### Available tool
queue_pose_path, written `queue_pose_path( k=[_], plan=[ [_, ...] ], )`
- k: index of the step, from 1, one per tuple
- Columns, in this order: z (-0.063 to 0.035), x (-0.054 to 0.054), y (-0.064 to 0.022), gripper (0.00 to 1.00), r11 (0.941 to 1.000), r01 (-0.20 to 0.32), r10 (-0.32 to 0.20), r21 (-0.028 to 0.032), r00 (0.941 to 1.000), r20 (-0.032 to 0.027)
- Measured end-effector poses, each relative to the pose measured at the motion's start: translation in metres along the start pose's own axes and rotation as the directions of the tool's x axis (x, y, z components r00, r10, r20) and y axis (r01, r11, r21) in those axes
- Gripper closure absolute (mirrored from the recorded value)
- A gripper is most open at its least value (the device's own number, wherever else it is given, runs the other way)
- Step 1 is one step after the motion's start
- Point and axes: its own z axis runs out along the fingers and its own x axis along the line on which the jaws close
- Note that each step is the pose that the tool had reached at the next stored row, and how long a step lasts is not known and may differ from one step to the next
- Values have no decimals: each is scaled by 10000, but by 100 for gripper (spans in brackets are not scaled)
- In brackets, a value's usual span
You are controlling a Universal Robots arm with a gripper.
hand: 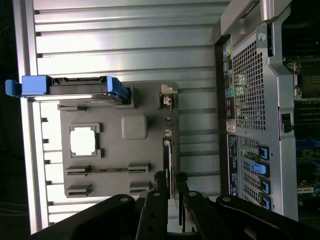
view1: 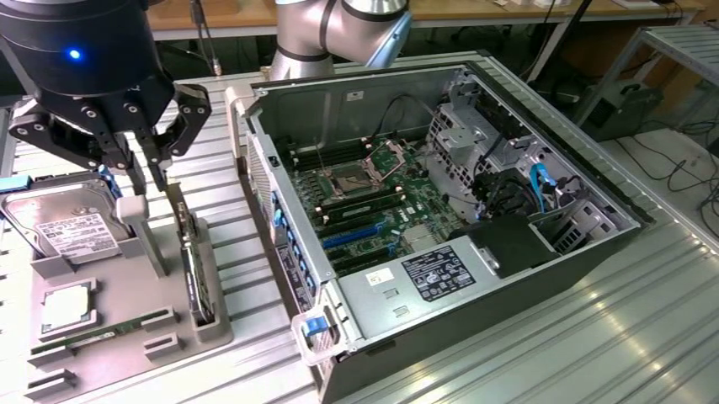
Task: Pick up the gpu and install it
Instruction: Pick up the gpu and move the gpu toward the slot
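table: ribbed metal | wooden desk: behind | floor cables: exterior view's right

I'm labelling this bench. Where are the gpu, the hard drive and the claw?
gpu (view1: 198, 278): exterior view, top edge of the upright card.
hard drive (view1: 70, 225): exterior view, its white label.
claw (view1: 147, 179): exterior view, midway between its fingertips.

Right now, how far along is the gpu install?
Nothing looks done: the gpu stands on edge in the gray holder, ungrasped. In hand: the open end effector hovers above it. Left: grasp, lift and seating; the blue slots in the case sit empty.
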Motion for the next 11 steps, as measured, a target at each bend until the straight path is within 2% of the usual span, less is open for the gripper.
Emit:
queue_pose_path(
  k=[4,7,9,10,11],
  plan=[
    [0,0,0,58,10000,0,0,0,10000,-1],
    [0,0,0,52,10000,-1,1,0,10000,0],
    [3,0,0,40,10000,-1,1,0,10000,-1],
    [14,1,-1,40,10000,3,-3,-1,10000,-2],
    [27,1,-1,34,10000,18,-18,0,10000,-3]
  ],
)
